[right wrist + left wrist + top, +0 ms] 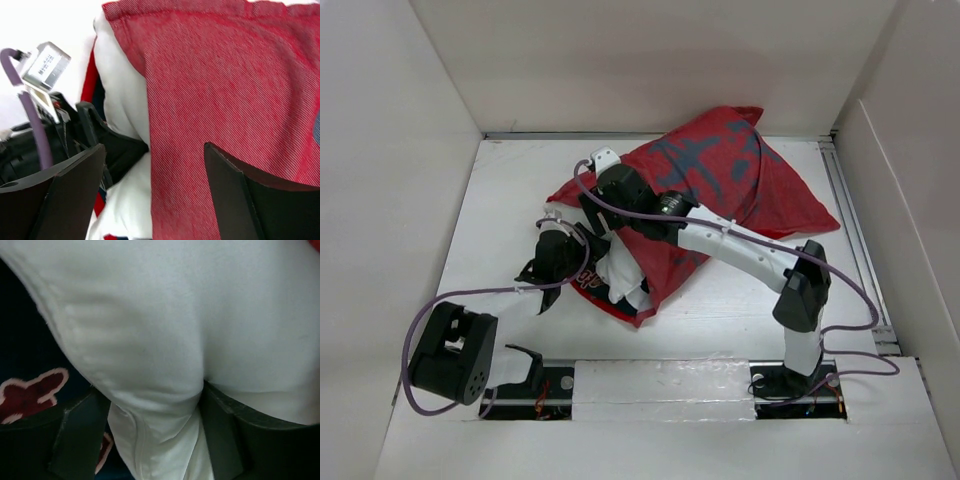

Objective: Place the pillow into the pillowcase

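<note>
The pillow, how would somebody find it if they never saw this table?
Look at the white table, where a bright red printed fabric pillowcase lies bunched in the middle. At its near left opening, a plump plain white pillow pokes out. It is the only soft plain white thing; the cloth around it is red.

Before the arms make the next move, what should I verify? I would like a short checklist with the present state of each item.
1. The pillow fully inside the pillowcase: not ok, a white corner sticks out on the near-left side.
2. The left gripper around the pillow: ok, a fold fills the gap between its fingers.
3. That grip firm: cannot tell.
4. The right gripper at the pillowcase edge: ok, it straddles the edge.
5. The right gripper holding cloth: not ok, it stands open.
</note>
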`<state>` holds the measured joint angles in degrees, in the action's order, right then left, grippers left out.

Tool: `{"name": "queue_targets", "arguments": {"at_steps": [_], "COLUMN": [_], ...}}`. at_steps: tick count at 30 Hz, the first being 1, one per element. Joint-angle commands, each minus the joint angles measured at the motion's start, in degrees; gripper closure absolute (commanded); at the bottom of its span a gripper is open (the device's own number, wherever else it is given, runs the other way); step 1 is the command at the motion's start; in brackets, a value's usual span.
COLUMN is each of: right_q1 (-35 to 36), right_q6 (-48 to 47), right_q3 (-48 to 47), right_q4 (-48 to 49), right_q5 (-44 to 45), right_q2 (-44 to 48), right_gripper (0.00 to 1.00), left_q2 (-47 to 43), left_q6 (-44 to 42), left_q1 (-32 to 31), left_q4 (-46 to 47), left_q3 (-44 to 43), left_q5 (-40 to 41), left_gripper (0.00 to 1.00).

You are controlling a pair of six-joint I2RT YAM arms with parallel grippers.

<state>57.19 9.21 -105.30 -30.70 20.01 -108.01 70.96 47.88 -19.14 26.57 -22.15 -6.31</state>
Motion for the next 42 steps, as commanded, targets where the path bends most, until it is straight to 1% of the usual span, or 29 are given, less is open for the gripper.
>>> {"name": "queue_targets", "arguments": {"at_steps": [1, 2, 5, 6, 7, 9, 10, 12, 13, 14, 15, 17, 19, 20, 22, 23, 24, 25, 26, 27, 29, 30, 31, 33, 34, 38, 40, 41, 42], "right_q1": [0.90, 0.91, 1.52, 1.52, 1.52, 1.52, 1.52, 0.91, 0.91, 0.91, 0.91, 1.43, 1.43, 1.43, 1.43, -0.31, -1.45, -3.73, -3.75, -5.58, -6.73, -6.74, -7.35, -9.02, -11.72, -18.58, -19.13, -19.13, -19.13], "right_q6": [-1.65, -1.65, -2.18, -2.18, -2.18, -2.18, -2.18, -2.18, -2.18, -2.18, -2.18, -2.18, -2.18, -3.05, -3.06, -3.06, -1.93, 0.43, 2.02, 4.13, 10.78, 13.70, 16.77, 19.00, 16.82, 11.10, 8.73, 8.02, 7.40], "right_q3": [-4.39, -4.39, -6.93, -6.94, -7.72, -8.25, -8.78, -10.09, -10.71, -12.37, -12.39, -13.26, -15.02, -15.03, -18.88, -20.81, -22.74, -26.15, -27.93, -29.77, -32.16, -31.30, -25.46, -19.97, -18.64, -4.26, -1.59, -0.88, 0.17], "right_q4": [-0.59, -0.59, -1.38, -1.38, -1.38, -1.38, -1.38, -1.38, -1.38, -1.90, -1.91, -1.91, -1.39, -0.69, -1.20, -2.95, -2.96, -3.49, -3.49, -2.62, -0.17, 6.29, 11.14, 16.18, 11.76, 10.12, 10.13, 10.13, 9.61], "right_q5": [0.82, 0.82, 5.64, 8.00, 13.42, 16.02, 16.72, 17.26, 17.26, 17.26, 17.26, 15.51, 10.60, 4.40, -3.53, -16.02, -24.23, -42.24, -42.42, -57.04, -69.17, -77.49, -79.67, -77.69, -72.62, -67.75, -67.03, -65.64, -64.84], "right_q2": [-2.38, -3.25, -5.45, -6.94, -7.56, -8.97, -8.98, -9.77, -10.38, -10.90, -10.91, -10.39, -8.98, -8.45, -7.93, -7.92, -8.62, -9.76, -10.64, -11.60, -12.49, -11.97, -10.57, -6.17, -6.16, -8.44, -11.08, -11.61, -11.61], "right_gripper": [0.15, 0.15, 0.16, 0.22, 0.28, 0.40, 0.50, 0.53, 0.69, 0.96, 1.00, 1.00, 1.00, 1.00, 1.00, 1.00, 1.00, 1.00, 1.00, 1.00, 1.00, 1.00, 1.00, 1.00, 1.00, 1.00, 1.00, 0.98, 0.82], "left_q2": [1.81, 2.42, 2.96, 3.48, 3.48, 3.48, 4.01, 4.01, 4.01, 4.53, 4.54, 5.33, 6.82, 6.82, 7.53, 7.53, 7.53, 7.53, 7.53, 6.92, 6.30, 6.30, 6.30, 6.30, 7.34, 12.35, 16.99, 18.41, 19.47], "left_q6": [0.37, 0.37, 0.37, 0.37, 0.37, 0.37, 0.37, 0.37, 0.37, 0.37, 0.37, 0.37, 0.37, 0.37, -0.15, -0.15, -0.15, -0.15, -0.15, -0.15, -0.15, 0.80, 1.42, 2.73, 3.36, 6.17, 6.70, 7.40, 7.41], "left_q1": [-0.29, -0.29, -0.29, -0.29, -0.29, -0.29, -0.29, -0.29, -0.29, -0.29, -0.29, -0.29, -0.29, -0.29, -0.29, -0.29, -0.29, -0.81, -1.42, -1.43, -2.83, -2.84, -2.84, -2.84, -2.84, -2.84, -3.45, -3.45, -3.45], "left_q4": [10.42, 11.48, 13.77, 14.30, 14.30, 15.09, 15.79, 16.67, 17.55, 18.60, 18.61, 21.06, 23.86, 24.40, 24.41, 25.71, 26.34, 28.17, 28.19, 28.19, 30.29, 32.82, 34.85, 37.31, 38.11, 43.30, 46.97, 48.48, 49.80], "left_q3": [1.76, 1.76, 1.76, 1.76, 1.76, 1.76, 1.76, 1.76, 1.76, 2.28, 2.29, 2.29, 2.29, 1.24, 0.10, -0.43, -1.31, -2.45, -2.46, -4.11, -4.74, -4.74, -4.74, -4.74, -4.74, -4.74, -4.22, -3.43, -2.64], "left_q5": [-3.01, -3.53, -3.54, -3.54, -3.54, -3.54, -3.54, -3.54, -3.54, -4.06, -4.07, -4.68, -5.29, -5.30, -5.30, -5.30, -5.30, -4.69, -3.81, -2.41, 0.66, 2.59, 3.22, 4.63, 4.64, 1.13, -0.88, -1.68, -2.21], "left_gripper": [0.37, 0.56, 0.85, 1.00, 1.00, 1.00, 1.00, 1.00, 1.00, 1.00, 1.00, 1.00, 1.00, 1.00, 1.00, 1.00, 1.00, 1.00, 1.00, 1.00, 1.00, 1.00, 1.00, 1.00, 1.00, 1.00, 1.00, 1.00, 1.00]}}
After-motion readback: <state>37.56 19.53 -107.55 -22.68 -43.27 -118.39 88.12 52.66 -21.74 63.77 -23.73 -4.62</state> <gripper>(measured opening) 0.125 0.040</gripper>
